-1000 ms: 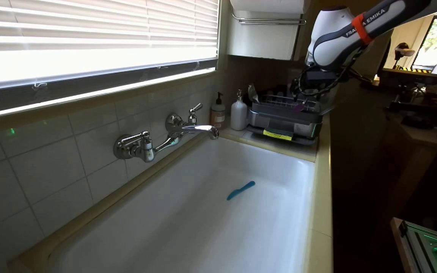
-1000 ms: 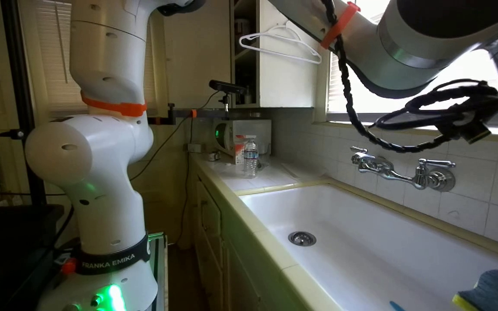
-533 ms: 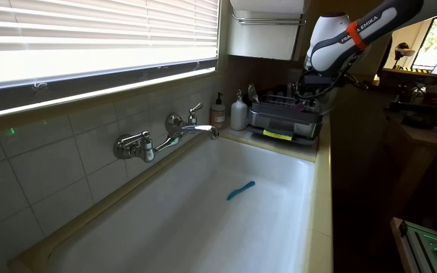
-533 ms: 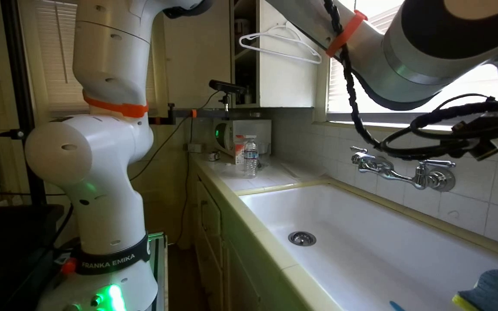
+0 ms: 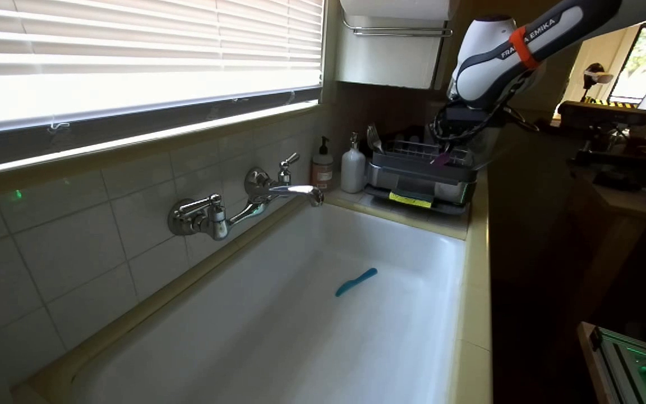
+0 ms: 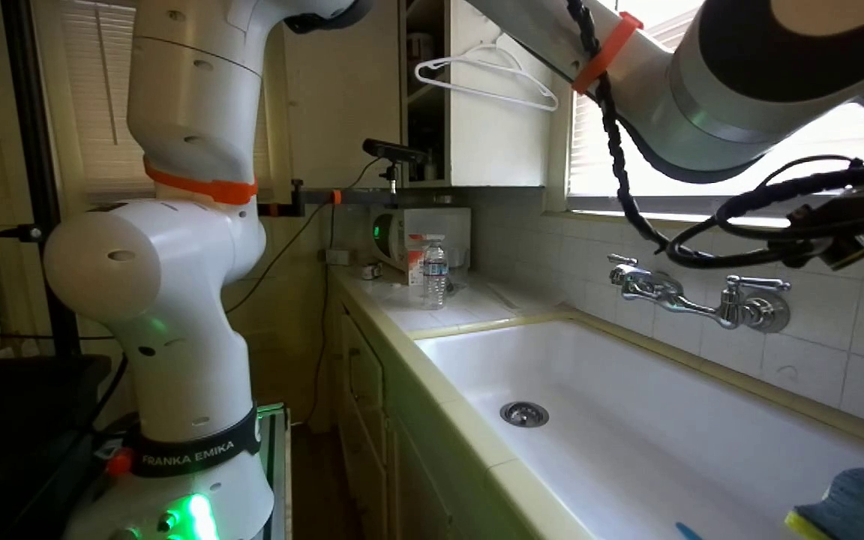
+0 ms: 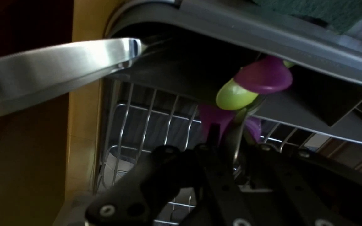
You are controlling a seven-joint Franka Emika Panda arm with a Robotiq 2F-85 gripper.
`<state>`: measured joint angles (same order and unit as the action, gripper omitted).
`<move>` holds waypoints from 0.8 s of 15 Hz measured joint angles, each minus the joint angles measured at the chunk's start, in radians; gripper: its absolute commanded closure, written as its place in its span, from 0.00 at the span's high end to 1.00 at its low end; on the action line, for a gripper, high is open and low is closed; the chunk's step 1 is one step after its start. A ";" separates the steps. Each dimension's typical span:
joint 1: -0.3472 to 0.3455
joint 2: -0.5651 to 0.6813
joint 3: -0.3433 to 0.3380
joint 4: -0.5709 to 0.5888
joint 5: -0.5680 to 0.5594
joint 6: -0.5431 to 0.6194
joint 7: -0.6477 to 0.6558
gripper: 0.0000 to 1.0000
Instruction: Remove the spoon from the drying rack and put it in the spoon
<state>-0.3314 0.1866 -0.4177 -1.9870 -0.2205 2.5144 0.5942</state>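
1. We find the drying rack (image 5: pixel 413 168) on the tiled tabletop (image 5: pixel 447 221), near the corner where the edge along the sink meets the outer edge; a yellow-green strip (image 5: pixel 410 200) shows on its front.
2. In the wrist view we look into its grey utensil compartment (image 7: pixel 262 40): a purple utensil end (image 7: pixel 264 77) overlaps a yellow-green utensil end (image 7: pixel 236 95), and a broad metal utensil (image 7: pixel 61 69) leans out past one corner.
3. Our spoon (image 7: pixel 237 135), dark grey and metallic, is at the rack, just beside the yellow-green end and between the black fingers (image 7: pixel 213 135).
4. The fingers stand on either side of it; whether they grip it, we cannot tell in the dark there.
5. Behind them we see a wire grid (image 7: pixel 168 115) and a purple thing (image 7: pixel 209 114) we cannot identify.
6. Near the tabletop's edge at the wall, beside the rack, stand a white pump bottle (image 5: pixel 353 171) and a labelled pump bottle (image 5: pixel 322 170), both upright; their contents we cannot make out.
7. The sink (image 5: pixel 278 320) holds a blue knife-shaped utensil (image 5: pixel 356 281), seen in both exterior views.
8. Beyond the sink's drain end, a clear bottle (image 6: pixel 436 277) stands upright near a microwave (image 6: pixel 451 223).
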 measured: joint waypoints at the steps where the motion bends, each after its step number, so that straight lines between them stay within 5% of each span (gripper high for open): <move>1: 0.001 -0.003 0.000 0.001 0.000 0.001 0.000 0.03; 12: 0.011 -0.071 0.001 0.004 -0.013 0.004 0.002 0.03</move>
<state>-0.3202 0.1160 -0.4162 -1.9833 -0.2332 2.5183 0.5959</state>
